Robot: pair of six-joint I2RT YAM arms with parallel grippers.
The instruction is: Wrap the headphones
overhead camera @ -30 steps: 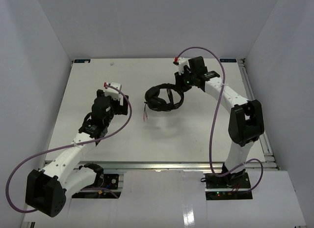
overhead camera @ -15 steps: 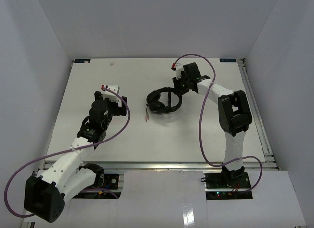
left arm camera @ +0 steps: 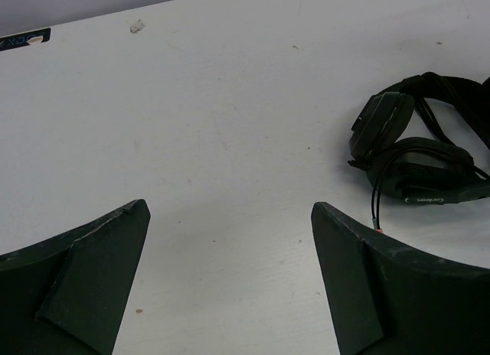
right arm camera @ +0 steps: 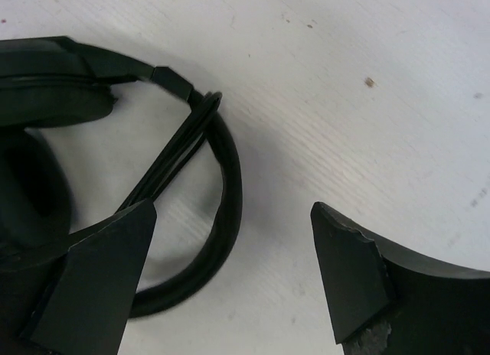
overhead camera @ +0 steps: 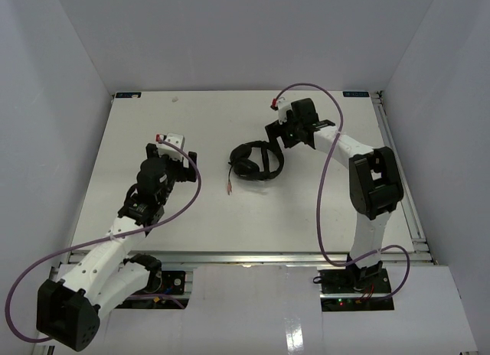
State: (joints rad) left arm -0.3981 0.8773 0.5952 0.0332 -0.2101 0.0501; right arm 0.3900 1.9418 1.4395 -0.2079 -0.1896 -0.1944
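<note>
The black headphones (overhead camera: 256, 162) lie on the white table (overhead camera: 191, 210), right of centre, with their thin cable wound in loops across the headband (right arm camera: 223, 210). The cable's reddish plug (overhead camera: 228, 188) hangs out to the lower left and also shows as a reddish plug (left arm camera: 377, 229) in the left wrist view. My right gripper (overhead camera: 277, 136) is open just behind and to the right of the headband, with the band's curve between its fingers (right arm camera: 115, 255) but not gripped. My left gripper (overhead camera: 173, 151) is open over bare table to the left, with the headphones (left arm camera: 417, 152) well to its right.
Thick purple cables (overhead camera: 331, 179) loop from both arms. The table's raised metal rail (overhead camera: 413, 217) runs along the right and near edges. White walls close in on the left, back and right.
My right gripper has opened and let go of the headband. The headphones have settled a little nearer on the table. The left arm has barely moved.
</note>
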